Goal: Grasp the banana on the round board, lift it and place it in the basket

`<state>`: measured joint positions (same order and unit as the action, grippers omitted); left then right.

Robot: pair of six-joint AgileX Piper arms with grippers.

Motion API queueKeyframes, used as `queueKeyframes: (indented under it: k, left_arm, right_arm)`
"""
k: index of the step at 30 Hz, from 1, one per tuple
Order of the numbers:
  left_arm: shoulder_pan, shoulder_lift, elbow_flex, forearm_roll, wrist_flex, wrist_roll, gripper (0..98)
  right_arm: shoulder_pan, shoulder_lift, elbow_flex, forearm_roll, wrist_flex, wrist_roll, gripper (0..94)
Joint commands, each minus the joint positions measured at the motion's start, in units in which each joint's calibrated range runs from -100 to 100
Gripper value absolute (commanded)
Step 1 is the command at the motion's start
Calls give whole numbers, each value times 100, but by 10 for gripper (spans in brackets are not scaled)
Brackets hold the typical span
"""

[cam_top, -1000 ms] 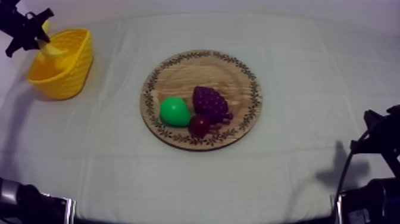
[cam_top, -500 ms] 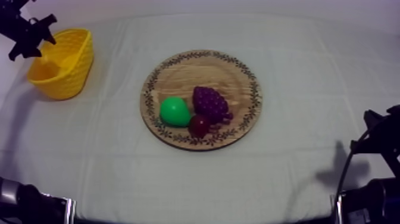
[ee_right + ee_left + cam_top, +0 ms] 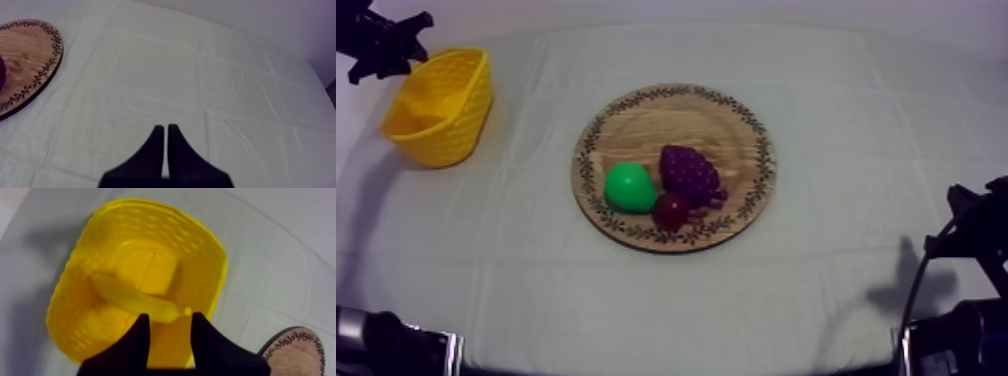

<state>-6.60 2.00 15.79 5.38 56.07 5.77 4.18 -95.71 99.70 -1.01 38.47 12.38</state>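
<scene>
The banana [image 3: 135, 300] is seen inside the yellow basket [image 3: 210, 263] at the left, apparently lying aslant across its floor. Above it the left gripper [image 3: 167, 319] is held with fingers apart, empty. A pear [image 3: 629, 187], grapes [image 3: 691, 172] and a small red fruit [image 3: 671, 210] are clustered on the wooden board [image 3: 676, 115]. The right gripper [image 3: 165, 128] is closed on nothing.

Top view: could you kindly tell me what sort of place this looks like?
Probably a robot test bench, not a kitchen: a cloth-covered table, a black left arm and right arm at its sides, and a toy pear and grapes on a wooden board.
</scene>
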Motion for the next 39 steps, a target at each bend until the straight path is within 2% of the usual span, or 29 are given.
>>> queueKeyframes:
  k: [1,7,13,22,27,32,39]
  left_arm:
    - [88,-260,86,2,-68,125,229]
    - [449,-1181,506,322,-493,-299,55]
    - [800,-2502,1328,398,-1056,-669,7]
    - [882,-4527,3161,338,-1857,-1205,1]
    - [807,-5533,4132,116,-2097,-1138,1]
    - [675,-6518,5095,63,-2342,-1178,1]
    - [682,-7750,6471,44,-2697,-1410,1]
  right_arm:
    - [3,-4,-3,1,0,0,6]
    - [3,-4,-3,1,0,0,6]
    - [3,-4,-3,1,0,1,6]
    - [3,-4,-3,1,0,0,6]
    - [3,-4,-3,1,0,-1,6]
    - [3,-4,-3,1,0,0,6]
    - [3,-4,-3,1,0,0,6]
